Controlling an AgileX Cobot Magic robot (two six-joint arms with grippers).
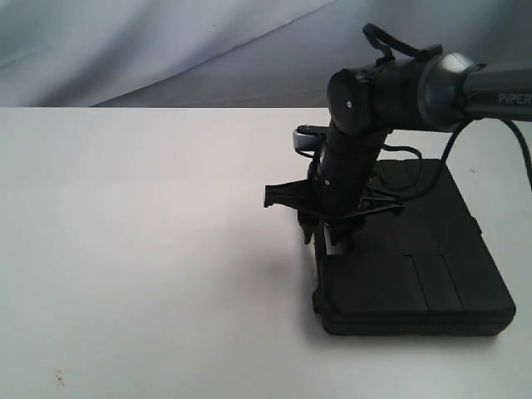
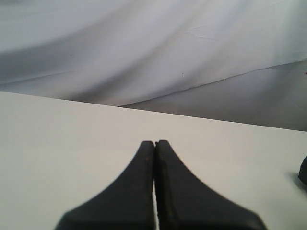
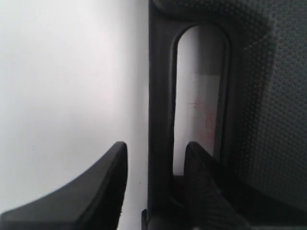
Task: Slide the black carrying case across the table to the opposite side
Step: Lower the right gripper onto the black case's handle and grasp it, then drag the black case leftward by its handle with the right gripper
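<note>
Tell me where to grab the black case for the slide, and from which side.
Take the handle bar on the left edge of the black case, as the exterior view shows it, coming down from above the table. Its slot admits one finger; the right gripper straddles the bar, jaws open.

We saw soft, even light over the white table (image 1: 150, 249), bright enough to wash out its surface, with a faint pinkish cast near the middle of the exterior view. The black carrying case (image 1: 416, 274) threw only a thin, diffuse shadow along its near and left edges, so the light probably came from above. Its dark lid lost most detail. In the wrist views the left gripper (image 2: 154, 143) and the right gripper (image 3: 154, 148) were soft and out of focus at close range, and all three pictures looked slightly grainy.
</note>
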